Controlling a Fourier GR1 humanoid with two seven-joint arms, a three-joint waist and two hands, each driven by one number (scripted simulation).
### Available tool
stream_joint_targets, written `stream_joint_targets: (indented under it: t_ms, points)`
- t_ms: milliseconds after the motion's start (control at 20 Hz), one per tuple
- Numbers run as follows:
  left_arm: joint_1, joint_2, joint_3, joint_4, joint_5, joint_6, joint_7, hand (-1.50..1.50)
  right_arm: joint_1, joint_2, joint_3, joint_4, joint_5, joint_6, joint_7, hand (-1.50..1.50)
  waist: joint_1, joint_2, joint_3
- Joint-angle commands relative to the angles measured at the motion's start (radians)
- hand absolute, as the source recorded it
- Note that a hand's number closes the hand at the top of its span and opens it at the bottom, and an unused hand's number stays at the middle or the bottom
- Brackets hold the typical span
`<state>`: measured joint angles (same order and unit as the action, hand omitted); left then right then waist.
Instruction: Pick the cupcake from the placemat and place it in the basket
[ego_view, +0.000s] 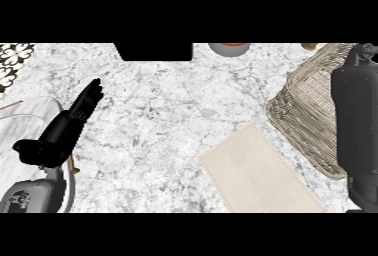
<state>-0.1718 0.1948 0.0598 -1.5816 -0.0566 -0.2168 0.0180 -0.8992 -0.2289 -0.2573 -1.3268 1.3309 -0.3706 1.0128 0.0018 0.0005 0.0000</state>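
The beige placemat (258, 172) lies bare on the marble counter (170, 110), right of centre. No cupcake shows anywhere in the head view. A woven wicker basket (306, 107) stands at the right edge. My right arm reaches up across it, and my right hand (362, 56) is out of view, past the picture's edge. My left hand (77, 112) rests at the left with its fingers straight, pointing up the counter and holding nothing.
A black block (153, 51) and a grey round pot (227, 48) sit at the counter's far edge. A patterned tile (15, 62) is at the top left. A pale round plate (26, 117) lies by my left forearm.
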Motion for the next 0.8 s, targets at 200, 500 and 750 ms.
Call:
stream_joint_targets:
  t_ms: [200,500,750]
  points:
    - [-0.023,0.016,0.021,-0.012,0.029,-0.035,0.037,0.00,0.204,-0.017,-0.046,-0.108,-0.111,-0.009,-0.035,1.50,-0.005,-0.002,0.000]
    - [-0.024,-0.055,-0.037,-0.023,-0.028,0.025,0.048,0.00,0.274,-0.052,-0.085,0.011,-0.134,-0.207,-0.164,1.50,0.002,0.001,0.001]
    - [-0.018,-0.048,-0.031,-0.018,-0.042,0.020,0.022,0.00,0.254,-0.083,-0.080,0.139,-0.137,-0.278,-0.228,1.50,0.005,0.001,0.000]
